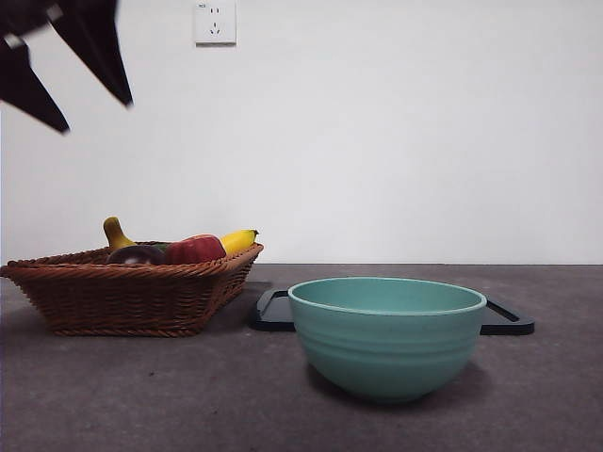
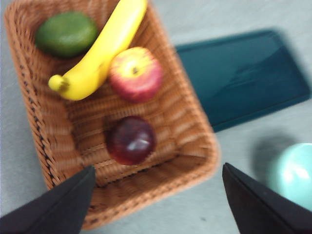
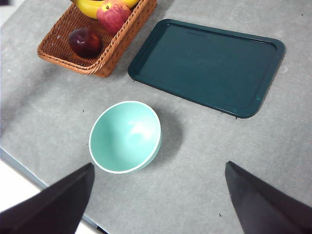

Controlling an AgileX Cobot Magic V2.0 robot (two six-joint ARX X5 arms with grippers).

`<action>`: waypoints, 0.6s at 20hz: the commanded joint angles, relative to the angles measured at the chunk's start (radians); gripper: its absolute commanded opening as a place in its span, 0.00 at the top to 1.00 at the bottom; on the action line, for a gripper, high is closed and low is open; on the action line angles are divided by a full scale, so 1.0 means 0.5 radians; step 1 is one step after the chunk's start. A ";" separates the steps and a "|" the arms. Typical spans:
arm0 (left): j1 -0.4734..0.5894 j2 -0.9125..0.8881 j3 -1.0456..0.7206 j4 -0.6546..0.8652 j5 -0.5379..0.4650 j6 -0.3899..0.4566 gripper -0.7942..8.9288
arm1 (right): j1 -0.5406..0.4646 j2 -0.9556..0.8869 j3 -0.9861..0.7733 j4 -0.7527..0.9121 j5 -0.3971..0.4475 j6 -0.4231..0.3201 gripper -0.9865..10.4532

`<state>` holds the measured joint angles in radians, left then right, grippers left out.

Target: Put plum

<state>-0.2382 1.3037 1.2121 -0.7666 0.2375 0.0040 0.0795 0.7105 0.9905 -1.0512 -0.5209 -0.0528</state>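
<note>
- The glossy, dark maroon round plum (image 2: 131,140) lies in the woven brown wicker basket (image 2: 34,97), alone near one end wall; it touches no other fruit, so its sides are clear of them.
- Further along the basket lie a red-and-yellow apple (image 2: 135,74), a long yellow banana (image 2: 105,46) and a dull green avocado-like fruit (image 2: 66,33); the apple is the plum's nearest neighbour, a little apart from it.
- The left gripper (image 2: 156,204) hangs above the basket's near end, its black jaws spread wide with nothing between them; the right gripper (image 3: 158,200) waits high over the table, jaws likewise apart and empty, off to the side of the round mint-green ceramic bowl (image 3: 125,137).
- A flat dark teal rectangular tray (image 3: 207,66) lies just beside the basket; the bowl stands in front of it.
- Judgement: the plum looks smooth, light and slippery; a hard pinch could squirt it sideways; best taken across its widest middle from above, jaws straddling it, with moderate force.
</note>
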 commanded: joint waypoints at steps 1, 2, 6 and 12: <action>-0.037 0.211 0.090 0.020 -0.055 0.044 0.50 | 0.008 0.014 0.040 0.006 -0.005 0.002 0.54; -0.049 0.287 0.095 0.050 -0.076 0.047 0.50 | 0.008 0.014 0.040 0.006 -0.005 0.002 0.54; -0.092 0.545 0.095 0.223 -0.166 0.068 0.50 | 0.008 0.014 0.040 0.005 -0.005 0.002 0.54; -0.104 0.852 0.095 0.342 -0.199 0.082 0.50 | 0.008 0.015 0.040 0.005 -0.005 0.003 0.54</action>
<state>-0.2863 1.7164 1.2388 -0.6010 0.1364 0.0360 0.0795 0.7105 0.9905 -1.0515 -0.5209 -0.0528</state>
